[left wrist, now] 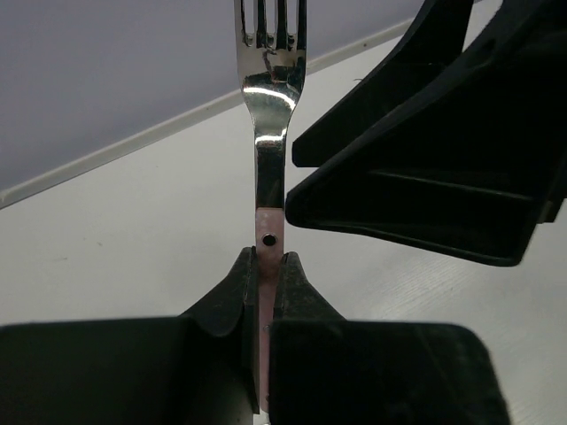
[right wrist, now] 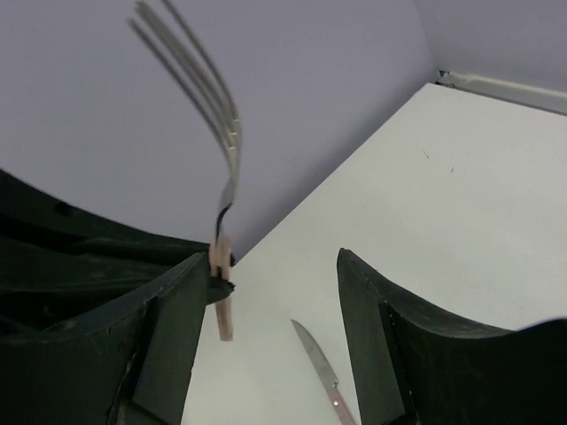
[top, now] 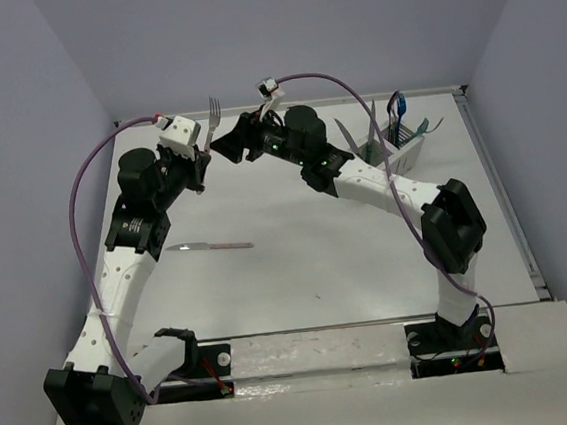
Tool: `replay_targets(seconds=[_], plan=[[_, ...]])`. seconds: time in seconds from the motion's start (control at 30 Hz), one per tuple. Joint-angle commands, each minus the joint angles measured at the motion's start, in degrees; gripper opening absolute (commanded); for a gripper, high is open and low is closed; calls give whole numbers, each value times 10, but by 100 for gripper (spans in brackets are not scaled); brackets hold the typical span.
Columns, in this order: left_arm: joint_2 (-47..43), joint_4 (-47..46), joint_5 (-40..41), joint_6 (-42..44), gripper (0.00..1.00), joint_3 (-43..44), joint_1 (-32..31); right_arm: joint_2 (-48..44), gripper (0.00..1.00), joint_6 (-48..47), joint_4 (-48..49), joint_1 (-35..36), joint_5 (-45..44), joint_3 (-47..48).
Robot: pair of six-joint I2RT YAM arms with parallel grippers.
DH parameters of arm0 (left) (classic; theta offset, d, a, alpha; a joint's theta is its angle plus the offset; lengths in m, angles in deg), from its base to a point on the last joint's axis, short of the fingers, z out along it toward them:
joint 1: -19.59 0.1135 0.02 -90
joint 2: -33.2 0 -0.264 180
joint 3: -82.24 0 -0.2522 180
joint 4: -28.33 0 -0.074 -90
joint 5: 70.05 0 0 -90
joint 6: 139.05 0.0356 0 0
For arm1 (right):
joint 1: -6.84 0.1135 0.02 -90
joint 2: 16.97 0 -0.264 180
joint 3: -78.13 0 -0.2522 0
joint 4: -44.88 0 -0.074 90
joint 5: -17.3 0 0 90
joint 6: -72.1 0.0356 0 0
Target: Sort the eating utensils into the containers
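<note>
A fork [top: 213, 119] with a pink handle stands upright, tines up, above the back left of the table. My left gripper [top: 201, 158] is shut on its handle, and in the left wrist view the handle [left wrist: 267, 257] is pinched between the two fingers. My right gripper [top: 227, 145] is open, right beside the fork. In the right wrist view the fork [right wrist: 221, 177] hangs just inside that gripper's [right wrist: 270, 328] left finger [right wrist: 173, 336]. A pink-handled knife [top: 209, 247] lies flat on the table. The white caddy [top: 404, 143] at the back right holds several utensils.
The right gripper's black fingers [left wrist: 416, 177] fill the right side of the left wrist view. The knife [right wrist: 321, 372] lies on the table below the open right jaws. Grey walls close in the table at the back and on both sides.
</note>
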Motion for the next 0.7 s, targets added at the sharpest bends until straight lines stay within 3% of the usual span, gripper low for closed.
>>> replay_targets(seconds=[0.0, 0.13, 0.47, 0.67], plan=[[-18, -23, -19, -9, 0, 0, -5, 17, 65, 31, 51, 6, -6, 59], [-6, -27, -20, -9, 0, -4, -11, 56, 62, 50, 56, 6, 18, 90], [2, -28, -15, -3, 0, -10, -15, 104, 43, 78, 60, 6, 61, 129], [1, -29, 0, 3, 0, -15, -15, 76, 42, 58, 75, 6, 108, 105]])
